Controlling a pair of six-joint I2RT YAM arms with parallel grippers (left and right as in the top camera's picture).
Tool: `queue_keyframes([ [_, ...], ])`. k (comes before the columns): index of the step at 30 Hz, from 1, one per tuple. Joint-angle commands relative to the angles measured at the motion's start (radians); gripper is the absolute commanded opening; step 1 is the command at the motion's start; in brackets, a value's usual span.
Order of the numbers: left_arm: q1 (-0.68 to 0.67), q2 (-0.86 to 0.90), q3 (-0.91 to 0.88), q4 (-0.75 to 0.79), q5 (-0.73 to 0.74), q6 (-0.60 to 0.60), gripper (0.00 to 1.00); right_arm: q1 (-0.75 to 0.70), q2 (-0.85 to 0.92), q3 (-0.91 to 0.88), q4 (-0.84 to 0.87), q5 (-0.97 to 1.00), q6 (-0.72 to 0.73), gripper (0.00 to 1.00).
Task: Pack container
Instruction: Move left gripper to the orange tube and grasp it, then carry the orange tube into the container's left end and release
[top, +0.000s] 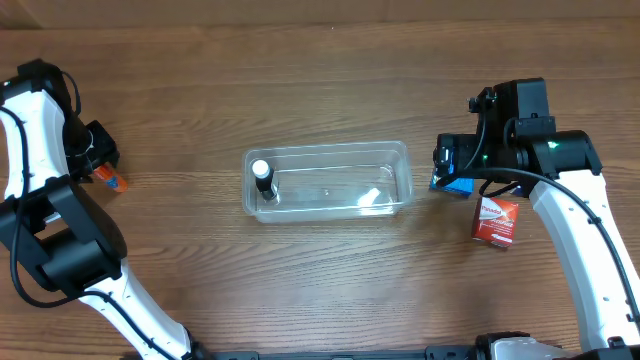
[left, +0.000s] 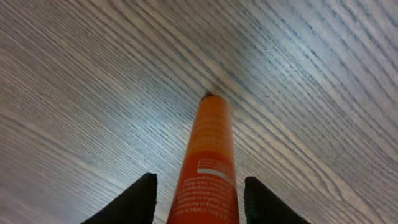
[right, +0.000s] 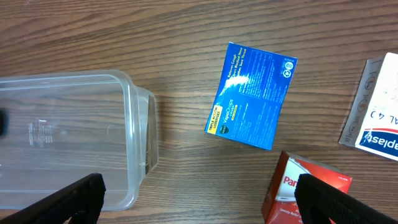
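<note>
Both parted, left claw astride orange tube, right claw near blue box

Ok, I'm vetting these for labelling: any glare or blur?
Overhead: sharp, white glare on the container floor. Left wrist: bright sheen on the table, orange tube slightly soft up close. Right wrist: crisp, blue box print mostly legible.

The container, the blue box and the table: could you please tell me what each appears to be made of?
Container: clear, glossy plastic; the wood grain shows through its walls and highlights glint on it. Blue box: probably printed cardboard, with flat faces, sharp edges and a slight sheen. Table: wood or wood-look laminate, with brown grain lines and a smooth surface.
</note>
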Motion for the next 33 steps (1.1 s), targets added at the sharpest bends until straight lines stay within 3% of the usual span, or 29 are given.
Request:
queue_keyframes([
  [1, 0.003, 0.004, 0.001, 0.004, -0.001, 0.018, 0.36, -0.002, -0.003, 0.028, 0.005, -0.002, 0.008, 1.00],
  [5, -0.006, -0.006, 0.001, -0.005, 0.000, 0.018, 0.21, -0.002, -0.003, 0.028, 0.006, -0.002, 0.008, 1.00],
  [13, -0.106, -0.266, 0.001, -0.069, 0.082, 0.018, 0.15, -0.002, -0.003, 0.028, 0.006, -0.002, 0.008, 1.00],
  [17, -0.258, -0.478, 0.001, -0.111, 0.134, 0.021, 0.11, -0.002, -0.003, 0.028, 0.006, -0.002, 0.008, 1.00],
  [21, -0.467, -0.581, 0.000, -0.181, 0.140, 0.017, 0.08, -0.002, -0.003, 0.028, 0.006, -0.002, 0.008, 1.00],
  [27, -0.756, -0.558, -0.071, -0.172, 0.122, -0.018, 0.06, -0.002, -0.003, 0.028, 0.006, -0.002, 0.008, 1.00],
  [33, -0.833, -0.532, -0.319, -0.052, 0.118, -0.066, 0.05, -0.002, -0.003, 0.028, 0.006, -0.002, 0.008, 1.00],
])
